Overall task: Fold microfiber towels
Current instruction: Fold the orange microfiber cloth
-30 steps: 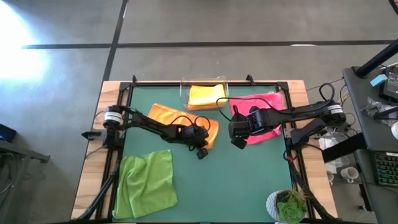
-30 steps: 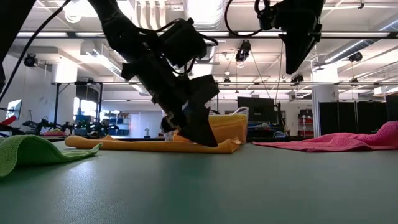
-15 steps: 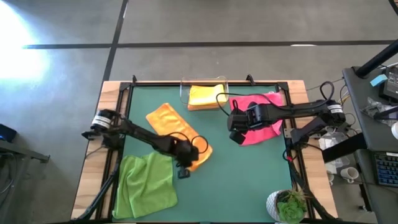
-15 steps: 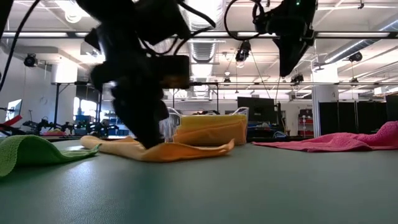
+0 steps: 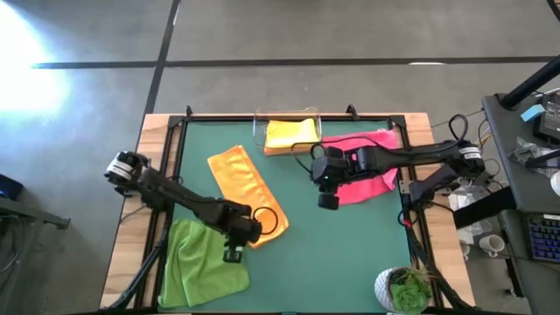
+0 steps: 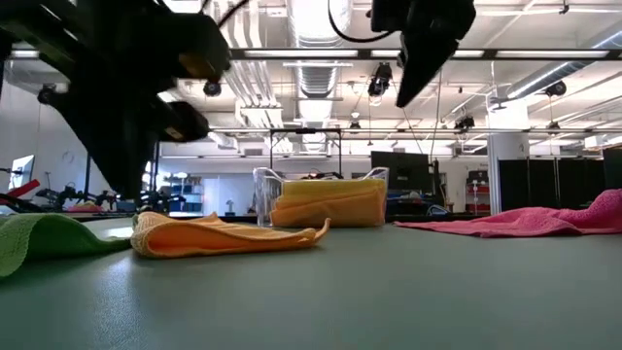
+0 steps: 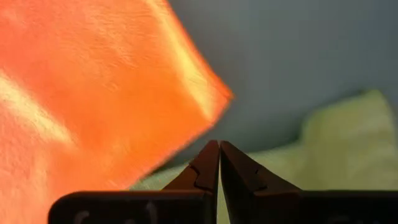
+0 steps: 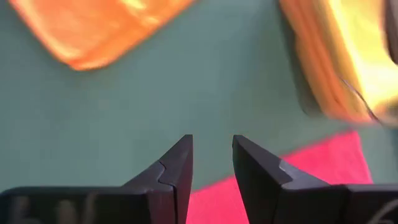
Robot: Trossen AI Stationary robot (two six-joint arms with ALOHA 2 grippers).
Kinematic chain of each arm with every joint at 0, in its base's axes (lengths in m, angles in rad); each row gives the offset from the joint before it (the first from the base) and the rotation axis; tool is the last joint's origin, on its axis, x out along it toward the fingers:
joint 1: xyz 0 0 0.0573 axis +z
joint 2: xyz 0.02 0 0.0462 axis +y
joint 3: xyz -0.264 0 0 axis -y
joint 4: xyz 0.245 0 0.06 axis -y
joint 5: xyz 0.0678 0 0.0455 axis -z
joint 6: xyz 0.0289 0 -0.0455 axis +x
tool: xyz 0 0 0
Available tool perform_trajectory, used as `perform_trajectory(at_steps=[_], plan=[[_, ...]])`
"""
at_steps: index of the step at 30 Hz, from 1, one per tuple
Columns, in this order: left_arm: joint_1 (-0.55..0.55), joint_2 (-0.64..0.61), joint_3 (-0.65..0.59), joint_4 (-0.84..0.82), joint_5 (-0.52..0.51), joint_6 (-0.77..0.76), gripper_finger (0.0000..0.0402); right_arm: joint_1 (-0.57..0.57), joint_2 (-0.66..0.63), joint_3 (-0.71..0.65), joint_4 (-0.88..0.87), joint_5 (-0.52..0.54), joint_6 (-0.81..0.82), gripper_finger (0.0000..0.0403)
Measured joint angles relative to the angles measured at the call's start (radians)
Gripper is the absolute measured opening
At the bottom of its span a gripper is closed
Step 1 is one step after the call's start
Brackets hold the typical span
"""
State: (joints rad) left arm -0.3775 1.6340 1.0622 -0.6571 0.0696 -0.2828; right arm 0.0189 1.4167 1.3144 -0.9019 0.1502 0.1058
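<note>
An orange towel (image 5: pixel 249 192) lies folded into a long narrow strip on the green table, its fold toward the left (image 6: pixel 146 238). My left gripper (image 5: pixel 232 255) is shut and empty just past the strip's near end, over the lime green towel (image 5: pixel 206 262). In the left wrist view the orange towel's corner (image 7: pixel 217 93) shows apart from the fingertips (image 7: pixel 219 146). My right gripper (image 5: pixel 326 201) is open and empty, raised beside the hot pink towel (image 5: pixel 367 171), which lies flat at the right. A yellow towel (image 5: pixel 293 131) and a folded orange one (image 6: pixel 330 209) lie in the clear bin (image 6: pixel 262 194).
The clear bin (image 5: pixel 259 131) stands at the table's far edge, in the middle. A potted plant (image 5: pixel 407 289) sits at the near right corner. Bare green table (image 5: pixel 332 254) lies between the orange strip and the plant.
My left gripper has gone toward the table's near left, from the orange towel's right side to over the green towel. The orange towel's right part has come over with it, turning the narrow strip. My right gripper has gone a little toward the left.
</note>
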Motion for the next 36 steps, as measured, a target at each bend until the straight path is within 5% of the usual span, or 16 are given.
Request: perform_trajectory(at_steps=[8,21,28,36], plan=[[-0.032,-0.066,0.005,-0.04,-0.021,-0.188,0.0017,0.0,0.047,0.0,0.135,-0.083,-0.104,0.0144],[-0.04,-0.073,0.039,-0.05,-0.024,-0.238,0.0163,0.01,0.248,0.028,0.205,-0.137,-0.321,0.0167],[-0.09,-0.022,0.04,-0.026,-0.04,-0.291,0.0168,0.028,0.324,0.061,0.215,-0.283,-0.495,0.0169],[-0.153,0.059,0.061,0.013,-0.182,-0.316,0.0168,0.066,0.368,0.063,0.333,-0.305,-0.596,0.0169]])
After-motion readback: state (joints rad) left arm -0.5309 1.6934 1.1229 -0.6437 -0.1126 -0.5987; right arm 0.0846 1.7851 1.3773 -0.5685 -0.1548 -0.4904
